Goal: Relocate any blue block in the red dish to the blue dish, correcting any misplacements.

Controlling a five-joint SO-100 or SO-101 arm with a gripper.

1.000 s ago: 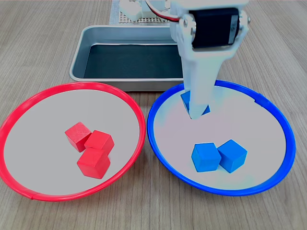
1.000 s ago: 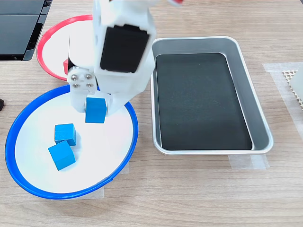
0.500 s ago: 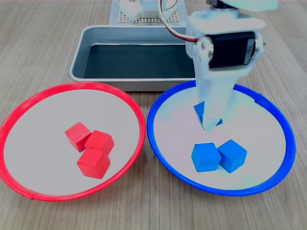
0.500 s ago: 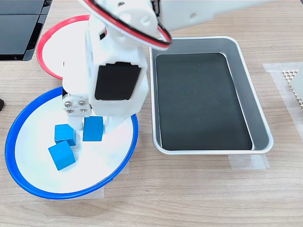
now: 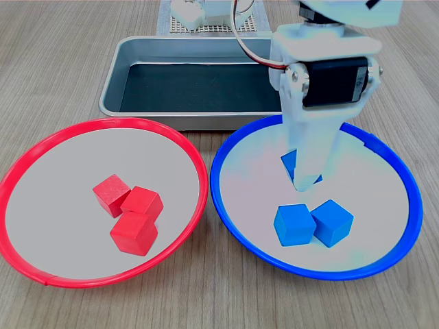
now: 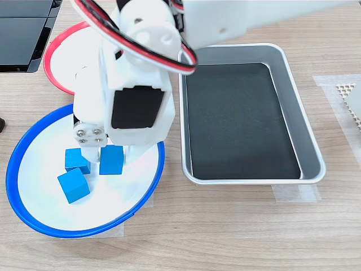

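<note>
**Inspector:** Blue block [image 6: 111,160], held: a small matte bright-blue cube, plain faces, no marking or label readable on it or on anything else in either exterior view. It sits between the gripper [image 6: 113,159] fingers, over the pale inside of the blue dish [image 6: 25,142].

**Clerk:** Gripper condition?

**Inspector:** Clamped on that cube. In the first exterior view the white finger [image 5: 312,154] covers most of the cube [image 5: 291,162]; only edges show either side. Whether the cube touches the dish floor cannot be told.

**Clerk:** Orientation?

**Inspector:** A cube, so no long axis. In the second exterior view its faces stand roughly square to the frame, barely tilted.

**Clerk:** Other contents?

**Inspector:** Two more blue cubes [image 5: 313,223] lie touching each other in the blue dish, nearer the camera in the first exterior view. In the second exterior view the held cube is just beside the upper of them. The red dish [image 5: 41,147] holds three red cubes [image 5: 129,212] in a touching cluster, and no blue one. A rectangular metal tray [image 6: 282,62] with a dark liner stands beside the dishes.
</note>
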